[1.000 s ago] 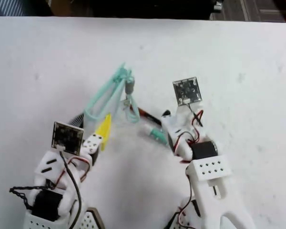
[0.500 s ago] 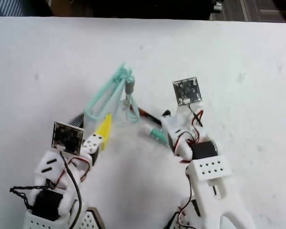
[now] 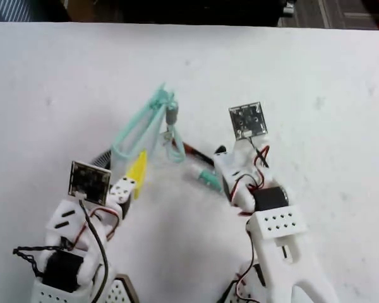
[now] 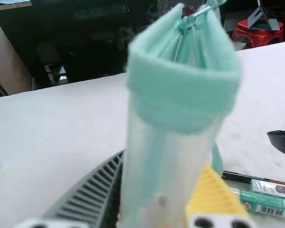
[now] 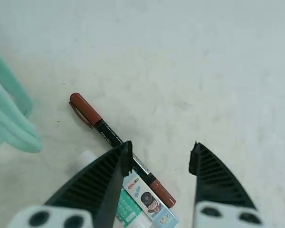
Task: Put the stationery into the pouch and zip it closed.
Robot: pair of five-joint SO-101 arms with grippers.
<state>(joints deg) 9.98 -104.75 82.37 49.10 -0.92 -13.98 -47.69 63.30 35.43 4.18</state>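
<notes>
The left gripper (image 4: pixel 164 168) is clenched on the clear, teal-rimmed pouch (image 4: pixel 180 90), which reaches out from between its grey and yellow fingers over the white surface (image 3: pixel 316 82). The right gripper (image 5: pixel 160 149) hangs released near the pouch's teal edge. Its black fingers are spread above a red-capped pen (image 5: pixel 92 118) lying on the surface, and a teal-labelled tube (image 5: pixel 130 206) lies against the pen beneath one finger.
</notes>
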